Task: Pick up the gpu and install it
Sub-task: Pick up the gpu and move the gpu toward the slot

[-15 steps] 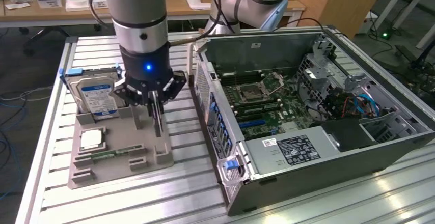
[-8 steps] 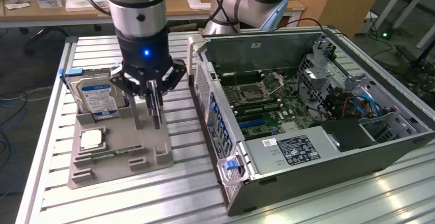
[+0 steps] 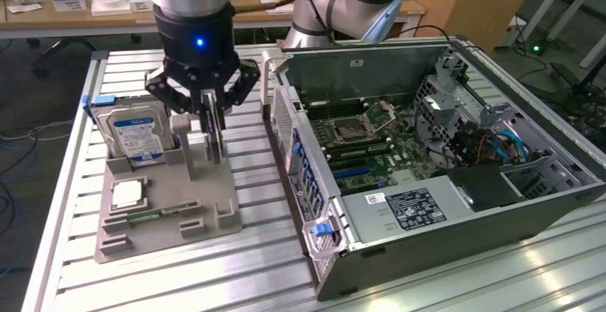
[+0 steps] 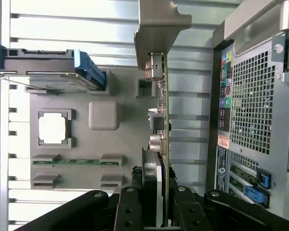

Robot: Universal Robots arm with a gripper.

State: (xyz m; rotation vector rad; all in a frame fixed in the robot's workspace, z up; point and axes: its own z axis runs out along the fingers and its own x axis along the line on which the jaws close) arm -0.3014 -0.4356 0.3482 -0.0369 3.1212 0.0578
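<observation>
Spanning the scene: slatted aluminium bench (image 3: 142, 283), bare slats open at the near edge and in a narrow strip between the two fixtures.

- Computer case (image 3: 445, 248): lying on its side, lid off, motherboard exposed; occupies the exterior view's right half, its perforated rear wall facing the tray.
- Grey holder tray (image 3: 204, 216): on the exterior view's left, just beside the case but apart from it.
- Arm (image 3: 189, 0): rising near-vertically over the tray's far end, wrist pointing straight down.
- Hard drive (image 3: 135, 133): upright in its slot, next to the arm.
- End effector (image 3: 204, 110): fingers (image 4: 130, 211) pinched on the gpu's upper edge.
- gpu (image 3: 217, 138): held on edge, upright, at the tray side nearer the case; metal bracket (image 4: 159, 24) at one end.
- Processor chip (image 3: 126, 193): flat in a square pocket.
- Memory stick (image 3: 152, 215): in a slot near the tray's front.
</observation>
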